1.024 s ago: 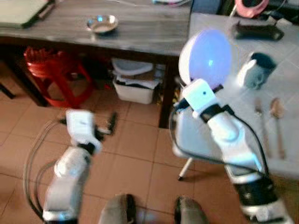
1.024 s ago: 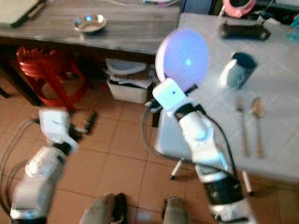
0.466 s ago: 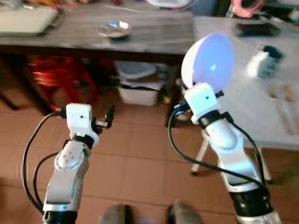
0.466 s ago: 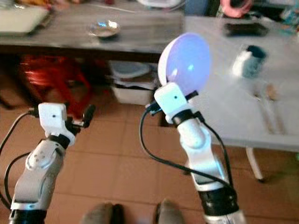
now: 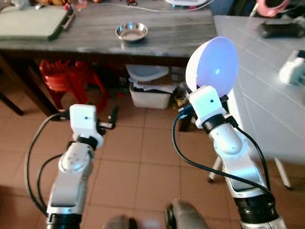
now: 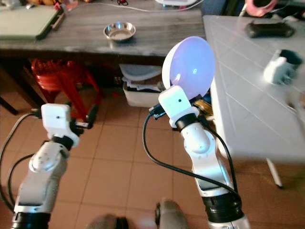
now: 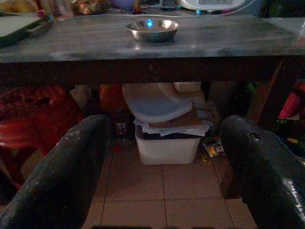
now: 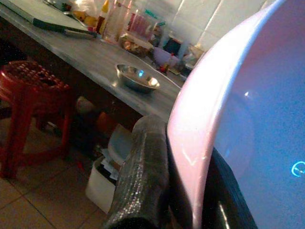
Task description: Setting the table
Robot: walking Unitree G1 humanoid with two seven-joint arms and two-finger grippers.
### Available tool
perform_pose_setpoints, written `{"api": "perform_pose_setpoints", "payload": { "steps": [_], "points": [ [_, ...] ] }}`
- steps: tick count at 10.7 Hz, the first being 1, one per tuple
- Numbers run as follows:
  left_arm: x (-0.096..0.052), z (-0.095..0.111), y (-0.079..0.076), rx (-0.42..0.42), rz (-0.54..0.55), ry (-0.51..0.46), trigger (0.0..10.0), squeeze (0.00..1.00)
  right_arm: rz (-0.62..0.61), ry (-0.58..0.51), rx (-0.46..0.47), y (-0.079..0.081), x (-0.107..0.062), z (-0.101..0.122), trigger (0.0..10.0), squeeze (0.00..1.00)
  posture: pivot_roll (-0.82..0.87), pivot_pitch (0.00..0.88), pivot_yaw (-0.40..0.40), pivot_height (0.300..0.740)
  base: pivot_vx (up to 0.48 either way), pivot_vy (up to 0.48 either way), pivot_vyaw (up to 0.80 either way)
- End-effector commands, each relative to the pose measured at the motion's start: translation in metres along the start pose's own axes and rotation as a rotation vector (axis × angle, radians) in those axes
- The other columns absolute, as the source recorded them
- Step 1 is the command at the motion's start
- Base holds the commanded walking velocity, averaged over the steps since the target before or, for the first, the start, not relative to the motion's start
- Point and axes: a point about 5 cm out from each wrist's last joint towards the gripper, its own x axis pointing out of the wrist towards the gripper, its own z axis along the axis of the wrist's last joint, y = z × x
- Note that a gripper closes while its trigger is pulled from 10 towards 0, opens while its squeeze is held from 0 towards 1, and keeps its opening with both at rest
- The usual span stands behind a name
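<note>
My right gripper [image 8: 187,193] is shut on the lower rim of a round white bowl [image 5: 212,63], which it holds upright on edge at chest height. The bowl hangs over the floor, just off the left edge of the white tiled table [image 5: 267,100]. One black finger [image 8: 143,181] lies against the bowl's back. A white and dark mug [image 6: 281,67] stands on that table, blurred. My left gripper [image 7: 167,181] is open and holds nothing. It is raised over the tiled floor and faces the dark wooden table [image 5: 95,38].
A steel bowl [image 5: 131,32] and a green board [image 5: 28,21] lie on the wooden table. Under it stand a red stool [image 5: 66,78] and a white bin [image 5: 152,93] with a lid. A black object [image 6: 269,29] lies at the white table's far end.
The whole picture has shifted, so the camera moved and the white table now sits further right. The bowl stays in my right gripper. My left arm has come up a little.
</note>
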Motion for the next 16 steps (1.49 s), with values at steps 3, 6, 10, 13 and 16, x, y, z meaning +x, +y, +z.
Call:
{"api": "perform_pose_setpoints", "payload": {
  "steps": [3,6,10,13,16],
  "points": [
    [0.001,0.0,-0.002,0.003,0.011,0.006,10.0,0.0,0.065,-0.069,0.001,0.007,-0.002,0.011,10.0,0.0,-0.08,0.137,0.045,0.74,0.424,0.089,0.0],
    [0.002,0.002,0.0,0.034,0.025,0.001,10.0,0.0,0.085,-0.057,0.058,0.011,-0.002,0.01,10.0,0.0,-0.08,0.137,0.048,0.74,0.37,0.305,0.0],
    [0.002,0.0,-0.007,0.05,0.001,0.008,10.0,0.0,0.09,-0.037,0.107,0.013,0.004,0.011,10.0,0.0,-0.08,0.136,0.05,0.74,0.468,0.0,0.0],
    [0.003,0.001,-0.009,0.049,-0.005,-0.002,10.0,0.0,0.066,-0.014,0.144,0.016,0.01,0.006,10.0,0.0,-0.08,0.134,0.052,0.74,0.475,0.0,0.0],
    [0.003,0.0,-0.008,0.032,-0.005,0.002,10.0,0.0,0.158,-0.031,0.132,0.019,0.01,0.009,10.0,0.0,-0.08,0.132,0.053,0.74,0.44,0.082,0.0]
  ]
}}
